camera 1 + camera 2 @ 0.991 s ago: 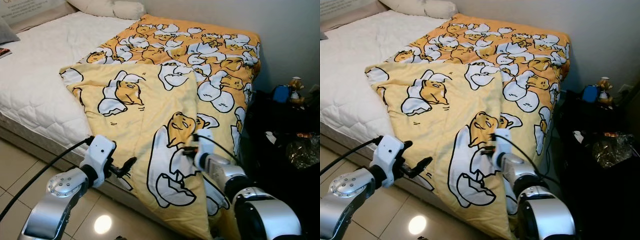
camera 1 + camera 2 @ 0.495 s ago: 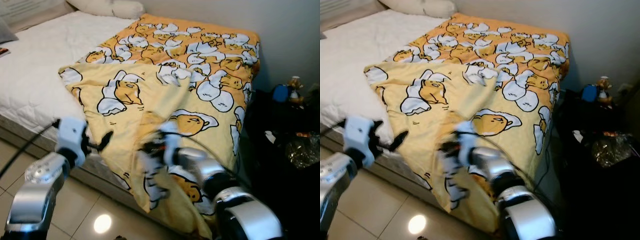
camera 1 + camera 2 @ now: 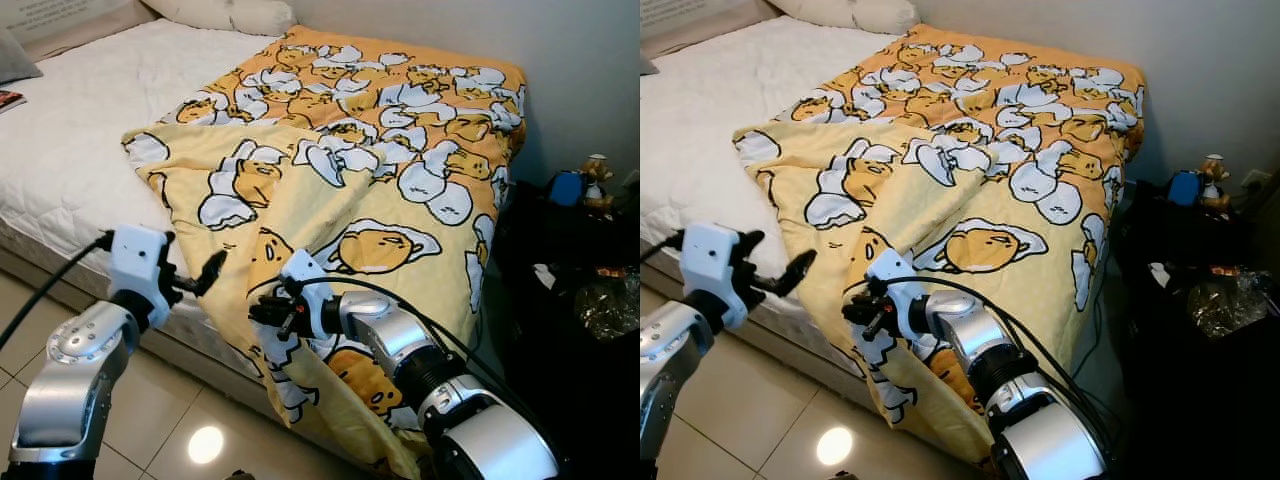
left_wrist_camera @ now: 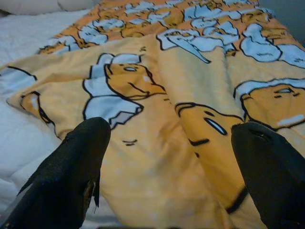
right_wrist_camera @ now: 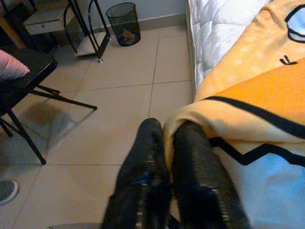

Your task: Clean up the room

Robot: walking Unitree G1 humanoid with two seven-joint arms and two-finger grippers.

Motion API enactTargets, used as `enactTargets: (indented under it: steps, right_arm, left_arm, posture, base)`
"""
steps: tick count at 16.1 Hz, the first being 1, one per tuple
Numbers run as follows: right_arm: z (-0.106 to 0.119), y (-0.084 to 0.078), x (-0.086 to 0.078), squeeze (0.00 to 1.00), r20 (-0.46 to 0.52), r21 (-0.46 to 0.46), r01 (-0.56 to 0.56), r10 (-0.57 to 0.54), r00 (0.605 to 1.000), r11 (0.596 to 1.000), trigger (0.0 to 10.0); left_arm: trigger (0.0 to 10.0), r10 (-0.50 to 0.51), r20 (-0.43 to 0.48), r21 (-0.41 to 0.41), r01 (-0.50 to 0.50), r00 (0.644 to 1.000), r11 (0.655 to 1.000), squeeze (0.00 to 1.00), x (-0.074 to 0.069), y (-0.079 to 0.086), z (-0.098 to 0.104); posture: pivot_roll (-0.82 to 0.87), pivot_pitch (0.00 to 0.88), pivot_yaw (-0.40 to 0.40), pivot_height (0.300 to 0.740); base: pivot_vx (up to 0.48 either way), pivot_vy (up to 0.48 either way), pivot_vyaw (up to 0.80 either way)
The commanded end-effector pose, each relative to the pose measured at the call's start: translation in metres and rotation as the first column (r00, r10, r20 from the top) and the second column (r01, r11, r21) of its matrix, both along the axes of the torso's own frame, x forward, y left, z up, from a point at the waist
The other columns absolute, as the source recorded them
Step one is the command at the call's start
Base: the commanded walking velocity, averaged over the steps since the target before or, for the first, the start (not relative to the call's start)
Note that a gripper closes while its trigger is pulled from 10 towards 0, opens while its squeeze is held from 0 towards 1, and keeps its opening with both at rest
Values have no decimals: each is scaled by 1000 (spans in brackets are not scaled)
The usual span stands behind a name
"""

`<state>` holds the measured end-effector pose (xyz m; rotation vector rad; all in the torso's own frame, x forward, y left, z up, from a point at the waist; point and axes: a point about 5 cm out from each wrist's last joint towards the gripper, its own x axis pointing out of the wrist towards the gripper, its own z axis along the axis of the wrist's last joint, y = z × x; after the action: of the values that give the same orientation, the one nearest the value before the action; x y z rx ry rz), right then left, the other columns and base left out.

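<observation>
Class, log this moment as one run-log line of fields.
left gripper: open, beside blanket edge | right gripper: shut on blanket hem, off bed side | stage: blanket partly folded

Yellow cartoon-print blanket (image 3: 380, 150) spreads across the frame's centre over the white quilted mattress (image 3: 70, 130), pillows (image 3: 225, 14) at upper left, and cluttered dark stand (image 3: 575, 270) at the right edge.
</observation>
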<state>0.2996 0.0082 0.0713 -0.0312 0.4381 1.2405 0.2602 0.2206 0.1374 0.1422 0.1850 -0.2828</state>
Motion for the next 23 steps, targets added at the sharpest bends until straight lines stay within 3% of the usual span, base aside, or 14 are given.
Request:
enactTargets:
  steps: [1,4,6,7,8,10,12,15,17,18,19,21,22,23]
  right_arm:
    - [3,23,-11,1000,2,29,-36,36,999,999,10000]
    - [-7,-1,0,1000,13,-57,101,-100,995,993,10000]
    - [-14,-27,8,1000,-2,-68,230,-231,973,971,10000]
    - [-18,-51,10,1000,-7,-71,313,-314,949,947,10000]
    - [-20,-68,10,1000,-11,-64,367,-369,929,928,10000]
    - [-17,-95,7,1000,-10,-29,439,-439,898,898,10000]
    - [-16,-116,1,1000,1,-25,495,-496,869,868,10000]
    - [-16,-130,-4,1000,2,-35,540,-540,842,841,10000]
    - [-15,-138,-10,1000,7,-55,563,-564,826,825,10000]
    - [-15,-138,-12,1000,8,-59,565,-565,825,823,10000]
    - [-12,-139,-15,1000,10,-59,566,-567,824,822,10000]
    - [-7,-142,-19,1000,24,-62,569,-569,822,820,10000]
    - [-6,-143,-21,1000,28,-64,569,-568,822,820,10000]
    - [-2,-145,-24,1000,34,-66,571,-570,821,818,10000]
  left_arm:
    - [10000,-19,1,9,19,1000,1000,333,-1,-3,2]
    - [10000,-38,-21,25,38,999,999,282,-2,-6,-2]
    - [10000,-39,-31,31,40,999,999,247,-3,-7,-5]
    - [10000,-39,-37,30,40,999,999,208,-4,-10,-7]
    - [10000,-41,-42,29,43,998,999,176,-5,-12,-9]
    - [10000,-43,-55,31,45,998,999,24,-7,-16,-14]
    - [10000,-40,-69,30,42,997,999,0,-8,-19,-17]
    - [10000,-45,-101,22,48,994,999,0,-7,-25,-26]
    - [10000,-84,-152,34,91,985,995,0,14,-40,-37]
    - [10000,-106,-166,17,111,980,994,788,19,-44,-39]
    - [10000,-144,-182,-14,144,973,990,1000,33,-56,-40]
    - [10000,-159,-207,-28,157,965,987,1000,59,-72,-43]
    - [10000,-159,-213,-24,157,964,987,1000,65,-75,-44]
    - [10000,-156,-235,42,170,959,985,1000,83,-84,-47]
  posture:
    - [14,0,18,740]
    - [11,0,14,740]
    - [9,0,15,740]
    - [2,0,20,740]
    - [-4,0,23,740]
    - [-9,0,24,740]
    - [-17,0,18,740]
    - [-22,0,9,740]
    - [-24,0,2,740]
    - [-24,0,2,740]
    - [-45,0,5,740]
    - [-73,0,14,740]
    - [-84,0,14,740]
    - [-104,0,19,740]
  base:
    - [0,0,0]
    - [0,0,0]
    - [0,0,0]
    - [0,0,0]
    - [0,0,0]
    - [0,0,0]
    - [0,0,0]
    - [0,0,0]
    - [0,0,0]
    - [0,0,0]
    - [0,0,0]
    - [0,0,0]
    - [0,0,0]
    - [0,0,0]
